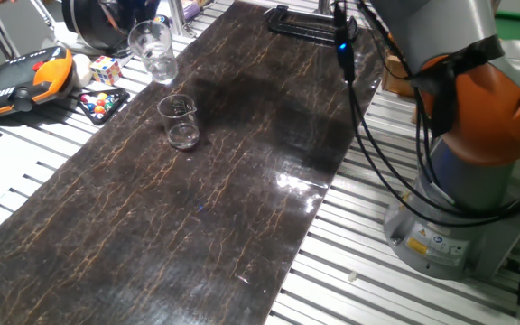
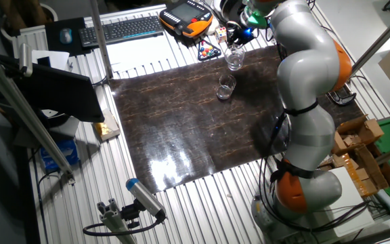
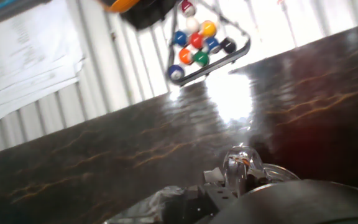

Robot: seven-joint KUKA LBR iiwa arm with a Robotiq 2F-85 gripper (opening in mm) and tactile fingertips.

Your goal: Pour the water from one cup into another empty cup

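Tumbler [image 1: 153, 51]: I am carrying it tilted above the mat's [image 1: 206, 208] far end, at 11 o'clock from the cup [image 1: 180, 122]. Gripper: state indiscernible. Pour: seemingly pending.

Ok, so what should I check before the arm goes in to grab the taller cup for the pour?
1. Taller tumbler standing at the mat's far edge: no, the claw already holds it up.
2. Shorter cup upright and apart from the tumbler: ok.
3. Shorter cup empty: cannot tell, the plastic is clear.
4. Water in the tumbler: cannot tell.
5. Claw open and lined up on the tumbler: cannot tell if open; it is at the tumbler, but its fingers are not clearly shown.
6. Rack of billiard balls off the mat, clear of both cups: ok.
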